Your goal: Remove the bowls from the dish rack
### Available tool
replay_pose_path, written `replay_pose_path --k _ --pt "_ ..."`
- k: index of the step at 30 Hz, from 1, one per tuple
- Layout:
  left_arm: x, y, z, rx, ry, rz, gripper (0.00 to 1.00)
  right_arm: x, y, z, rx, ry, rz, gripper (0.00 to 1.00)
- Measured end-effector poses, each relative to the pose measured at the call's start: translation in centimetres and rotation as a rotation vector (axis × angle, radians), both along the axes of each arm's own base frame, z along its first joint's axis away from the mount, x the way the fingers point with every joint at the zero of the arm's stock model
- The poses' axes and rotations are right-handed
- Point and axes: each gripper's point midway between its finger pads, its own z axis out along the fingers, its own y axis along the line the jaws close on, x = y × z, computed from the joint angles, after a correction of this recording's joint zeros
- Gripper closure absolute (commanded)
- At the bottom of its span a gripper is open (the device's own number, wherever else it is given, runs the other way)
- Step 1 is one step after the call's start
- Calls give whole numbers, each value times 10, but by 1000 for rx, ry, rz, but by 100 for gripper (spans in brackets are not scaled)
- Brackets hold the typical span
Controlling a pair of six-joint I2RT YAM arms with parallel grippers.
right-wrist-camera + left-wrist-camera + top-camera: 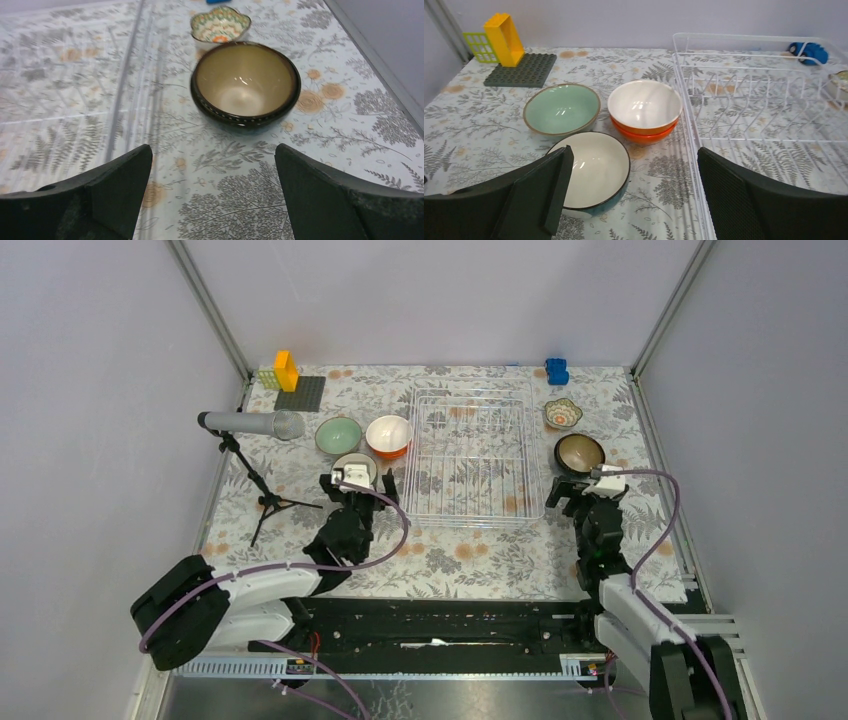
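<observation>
The white wire-grid dish rack [470,455] in the middle of the table [470,560] looks bare of bowls (nothing shows among its tines in the left wrist view), so I judge the unloading finished or nearly so.

The left gripper [358,483] stands wide open and holds nothing. The teal bowl [591,172] with its cream inside sits just ahead of the jaws, nearer the left finger, off the rack's left side. The mint-green bowl [561,109] and the stacked orange bowls [644,112] lie beyond it, toward the far edge.

The right gripper [588,485] is likewise spread and empty. The dark brown bowl [245,85] lies straight ahead, apart from its jaws, off the rack's right side. The small scalloped patterned bowl [220,23] is farther on, toward the far right corner.
</observation>
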Motion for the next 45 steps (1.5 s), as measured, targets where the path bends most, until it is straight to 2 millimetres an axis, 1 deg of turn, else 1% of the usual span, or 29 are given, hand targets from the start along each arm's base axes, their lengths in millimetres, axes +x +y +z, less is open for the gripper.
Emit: replay_pose_path --k 2,8,10,14,16,17,18,22,23,25,27,29,30,32,33,34,35,36,37,38,39,42,45 --pt "2 5 -4 40 -2 30 1 5 -6 -9 -16 20 -34 0" --pt "9 21 -20 136 20 112 1 13 -21 -53 -51 116 -88 0" --pt "12 37 -23 130 25 145 1 16 -21 -63 -67 131 -69 0" --pt "12 78 -25 89 14 237 1 28 -17 -75 -91 126 -32 0" --pt "10 83 -28 91 15 248 1 29 -15 -85 -99 147 -19 0" --pt "10 83 -29 101 18 246 1 28 -16 -86 -100 153 -23 0" --pt "11 83 -30 104 19 246 1 30 -18 -83 -100 143 -33 1" --pt "13 82 -38 136 40 249 1 56 -25 -62 -98 95 -93 0" --pt "14 82 -39 143 44 251 1 60 -28 -58 -99 88 -110 0" --pt "15 84 -39 159 45 257 1 62 -30 -56 -98 81 -122 0" --pt "17 89 -36 168 34 273 1 61 -31 -58 -100 90 -130 0" --pt "21 96 -35 176 22 293 1 60 -32 -58 -101 93 -132 0" --pt "25 103 -37 184 24 312 1 60 -32 -58 -101 94 -133 0" --pt "30 115 -48 215 49 352 5 60 -32 -59 -100 96 -133 0" --pt "33 121 -58 244 72 368 7 60 -32 -59 -100 97 -133 0" --pt "35 123 -66 272 91 368 7 60 -32 -59 -100 97 -133 0" --pt "37 124 -75 301 109 361 4 60 -32 -59 -100 97 -133 0" --pt "39 123 -77 318 106 350 6 60 -32 -59 -100 97 -133 0" --pt "41 126 -90 354 138 350 9 60 -32 -59 -99 97 -133 0" --pt "42 128 -97 361 149 355 12 60 -32 -59 -99 97 -133 0" --pt "45 131 -99 360 160 359 12 60 -32 -59 -99 97 -133 0" --pt "56 145 -94 313 165 369 6 60 -32 -59 -99 97 -133 0" --pt "60 160 -84 248 136 401 5 60 -32 -59 -99 97 -133 0"
